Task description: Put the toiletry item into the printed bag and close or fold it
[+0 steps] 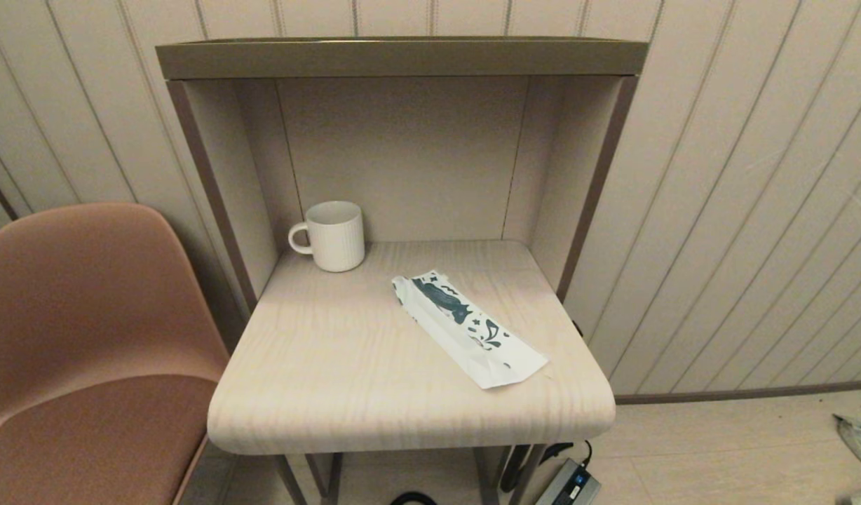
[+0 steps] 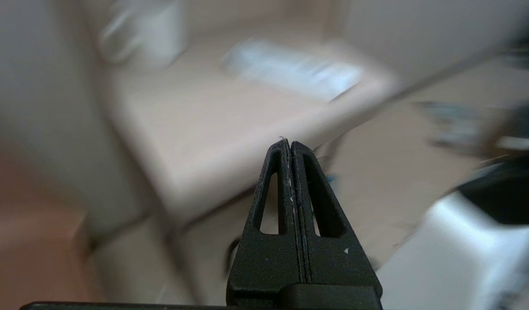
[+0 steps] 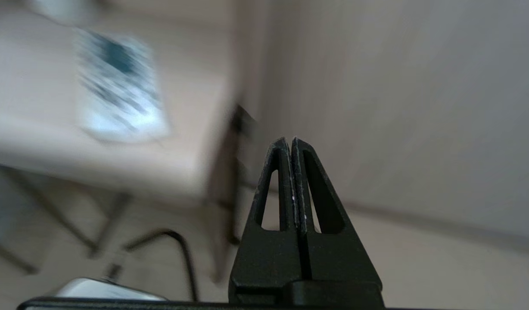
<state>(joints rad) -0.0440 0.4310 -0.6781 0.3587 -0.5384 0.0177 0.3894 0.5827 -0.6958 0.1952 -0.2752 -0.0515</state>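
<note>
The printed bag point(image 1: 467, 327) lies flat and slantwise on the right half of the small table, its white paper showing a dark teal pattern; it looks folded along its length. It also shows as a pale smear in the left wrist view, printed bag point(image 2: 290, 69), and in the right wrist view, printed bag point(image 3: 118, 86). No white squeeze tube is visible anywhere. My left gripper point(image 2: 289, 144) is shut on nothing, held low off the table's front edge. My right gripper point(image 3: 289, 142) is shut and empty, off the table's right side. Neither arm appears in the head view.
A white ribbed mug point(image 1: 330, 236) stands at the table's back left, inside the open cabinet point(image 1: 402, 59). A brown chair point(image 1: 87, 337) sits to the left. A power brick and cables point(image 1: 567, 480) lie on the floor under the table point(image 1: 346, 365).
</note>
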